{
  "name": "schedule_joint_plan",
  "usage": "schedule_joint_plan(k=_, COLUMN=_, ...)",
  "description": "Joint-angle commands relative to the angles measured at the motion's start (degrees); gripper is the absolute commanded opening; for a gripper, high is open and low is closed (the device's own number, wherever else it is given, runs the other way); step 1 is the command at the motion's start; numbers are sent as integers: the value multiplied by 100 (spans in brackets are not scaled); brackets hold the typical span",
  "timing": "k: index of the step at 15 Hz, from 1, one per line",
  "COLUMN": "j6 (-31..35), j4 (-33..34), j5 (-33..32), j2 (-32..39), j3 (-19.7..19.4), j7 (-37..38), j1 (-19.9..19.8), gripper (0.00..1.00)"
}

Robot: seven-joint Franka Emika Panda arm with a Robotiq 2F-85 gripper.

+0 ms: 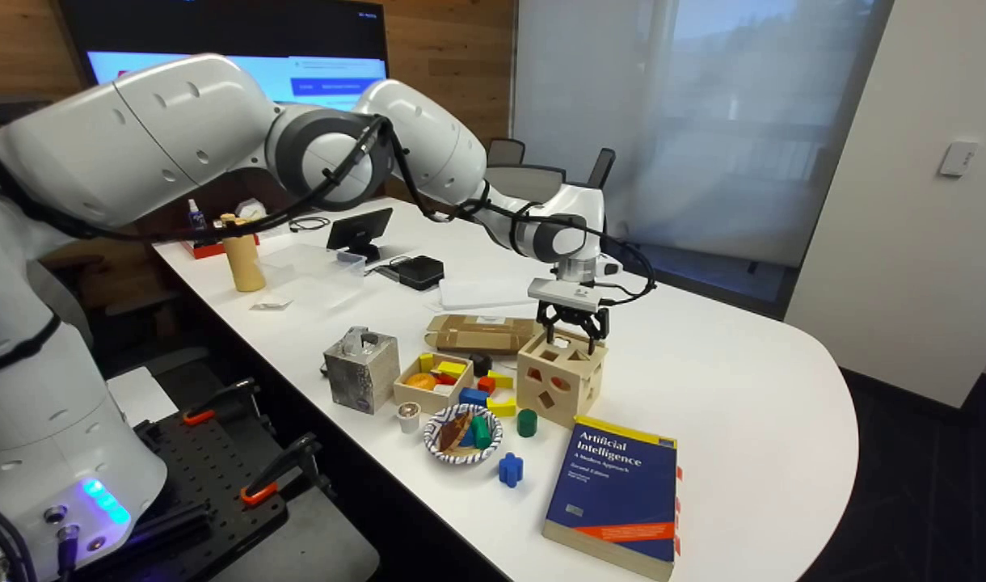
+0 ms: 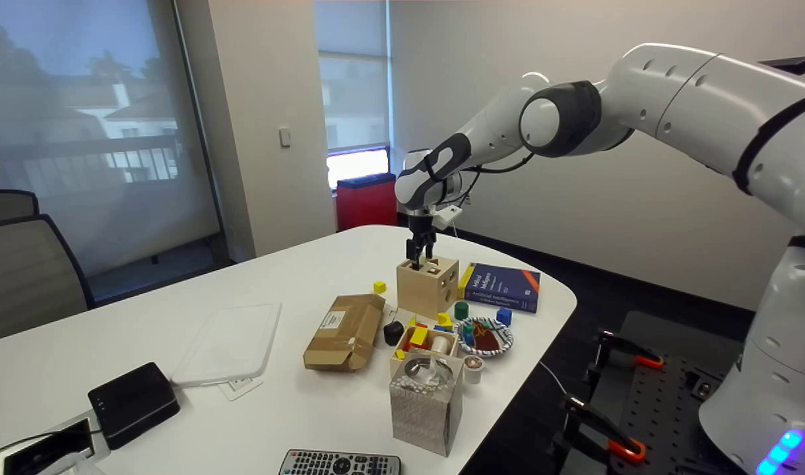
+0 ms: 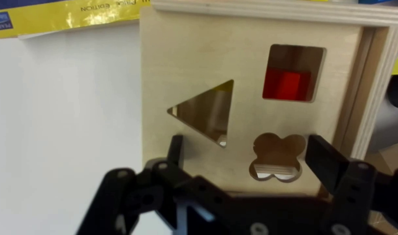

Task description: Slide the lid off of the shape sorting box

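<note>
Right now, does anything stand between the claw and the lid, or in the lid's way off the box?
Nothing visible. The claw is open over the lid; in the wrist view the shape sorting box shows no rim at the lid's left edge. The blue book lies nearby but lower.

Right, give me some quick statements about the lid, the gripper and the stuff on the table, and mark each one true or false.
1. Something red shows through a hole in the lid. True.
2. The gripper is shut. False: it stands open over the lid.
3. The lid is fully off the box. False: it covers most of the box's top, leaving a gap at one end.
4. The book lies flat beside the box. True.
5. The bowl sits on the book. False: it sits on the table.
6. The remote lies on the table. True.
</note>
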Motion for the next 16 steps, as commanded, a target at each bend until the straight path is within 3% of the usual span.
schedule_joint_plan(k=1, j6=-219, j4=329, j5=81, j2=157, j3=-9, j7=29, j1=-38, gripper=100)
schedule_joint_plan(k=16, j6=-198, j4=416, j5=92, j2=225, j3=-114, j7=276, j1=-160, gripper=100)
